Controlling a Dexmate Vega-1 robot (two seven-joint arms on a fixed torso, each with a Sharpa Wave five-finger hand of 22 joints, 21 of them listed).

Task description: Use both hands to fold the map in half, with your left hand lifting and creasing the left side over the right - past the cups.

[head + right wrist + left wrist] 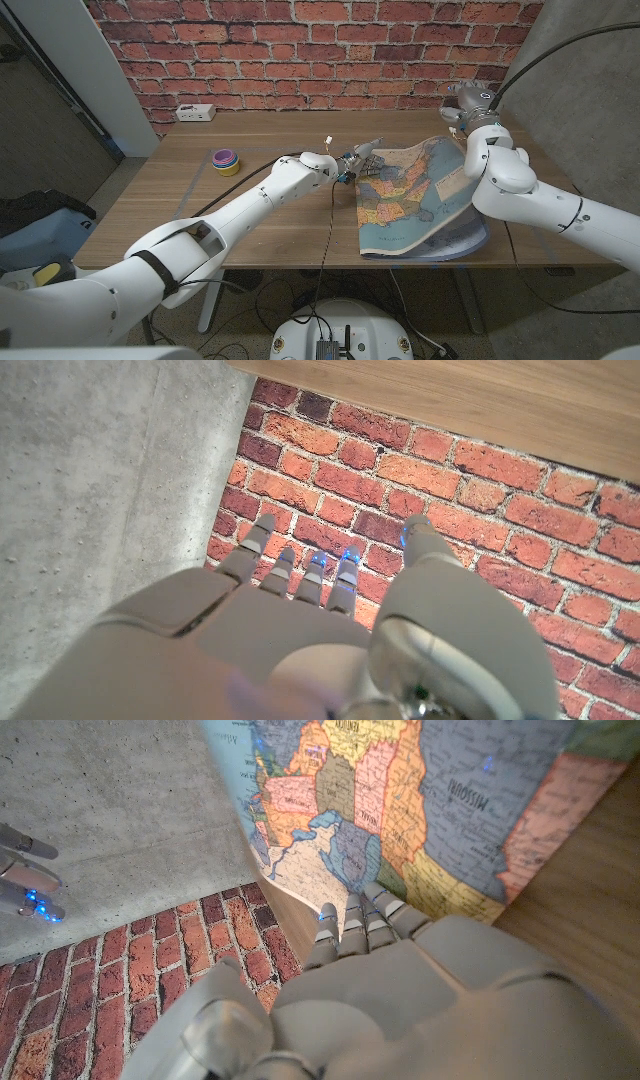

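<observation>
Head view: left hand at map edge

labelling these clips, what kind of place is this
Probably an indoor lab or workshop corner: a wooden table against a red brick wall, a small white box on it, cables underneath.

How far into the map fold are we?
Early. The map lies open on the table, no fold visible. Left hand reaches the map's left edge; a grip can't be confirmed. Right hand is raised, holding nothing. Lifting, folding and creasing remain. Cups sit to the left.
</observation>
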